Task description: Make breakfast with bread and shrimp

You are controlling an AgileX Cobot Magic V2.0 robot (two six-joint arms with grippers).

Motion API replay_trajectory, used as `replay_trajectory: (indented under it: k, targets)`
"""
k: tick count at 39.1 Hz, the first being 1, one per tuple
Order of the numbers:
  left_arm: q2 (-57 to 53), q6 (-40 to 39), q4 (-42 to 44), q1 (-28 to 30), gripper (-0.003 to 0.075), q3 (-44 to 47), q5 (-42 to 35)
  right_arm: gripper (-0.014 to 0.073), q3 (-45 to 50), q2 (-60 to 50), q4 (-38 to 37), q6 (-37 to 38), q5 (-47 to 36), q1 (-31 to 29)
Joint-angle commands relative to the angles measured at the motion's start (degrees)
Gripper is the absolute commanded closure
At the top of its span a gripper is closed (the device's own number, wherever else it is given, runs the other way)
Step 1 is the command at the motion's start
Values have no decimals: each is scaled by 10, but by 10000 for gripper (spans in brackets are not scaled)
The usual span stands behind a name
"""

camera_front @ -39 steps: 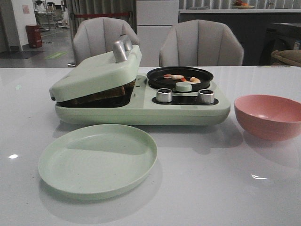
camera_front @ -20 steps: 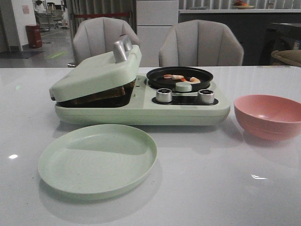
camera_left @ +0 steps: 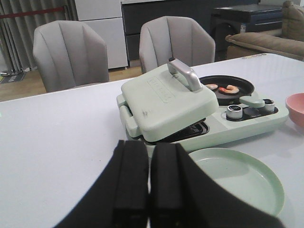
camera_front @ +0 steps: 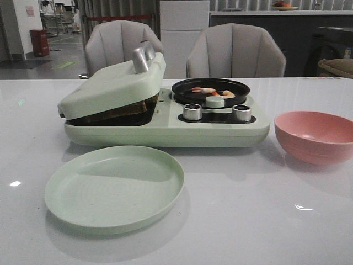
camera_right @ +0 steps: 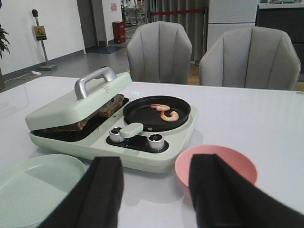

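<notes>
While the pale green cooker [camera_front: 165, 118] sits in the middle of the white table [camera_front: 248, 221], neither arm shows in the front view. Its hinged lid [camera_front: 113, 85], with a silver handle [camera_front: 143, 55], rests tilted on the bread [camera_front: 124, 109], whose dark crust edge shows in the gap between lid and lower plate. On the cooker's right half a round black pan [camera_front: 210, 91] holds the shrimp [camera_front: 212, 91], two small curled pink-and-white pieces lying close together. Two silver knobs [camera_front: 192, 112] stand in front of the pan, with a small green pan handle between them.

Nearer the camera, a green plate [camera_front: 115, 186] lies just in front of the cooker's left half, apart from it. A pink bowl [camera_front: 315, 136] stands to the right of the cooker, near but not touching.

From the left wrist view the left gripper [camera_left: 148, 190] has its black fingers [camera_left: 130, 185] pressed together with nothing between them, held above the table short of the plate. From the right wrist view the right gripper [camera_right: 154, 194] has its fingers [camera_right: 102, 194] spread wide apart, holding nothing, with the bowl's rim seen between them

Two grey chairs [camera_front: 236, 52] stand behind the table
</notes>
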Motion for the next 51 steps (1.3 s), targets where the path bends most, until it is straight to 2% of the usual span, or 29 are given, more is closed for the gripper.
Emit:
replay_trajectory:
  k: [1,7,9,14,18,44,51]
  targets:
    - [6,-6,-6,-3,606,-13,-48,160,-13,5,12,-7,-54,1]
    - [6,-6,-6,-3,606,-13,-48,177,-11,5,12,-7,-38,1]
    - [6,-6,-6,-3,606,-13,-48,228,-11,5,11,-7,-38,-1]
    - [6,-6,-6,-3,606,-13,-48,467,-11,5,11,-7,-36,-1]
    - [6,-6,-6,-3,606,-13,-48,432,-11,5,11,-7,-37,-1]
    - [6,-6,-7,-3,606,-1,-53,432,-11,5,11,-7,-37,-1]
    - [6,-6,29,31,606,18,-53,432,-11,5,11,-7,-37,-1]
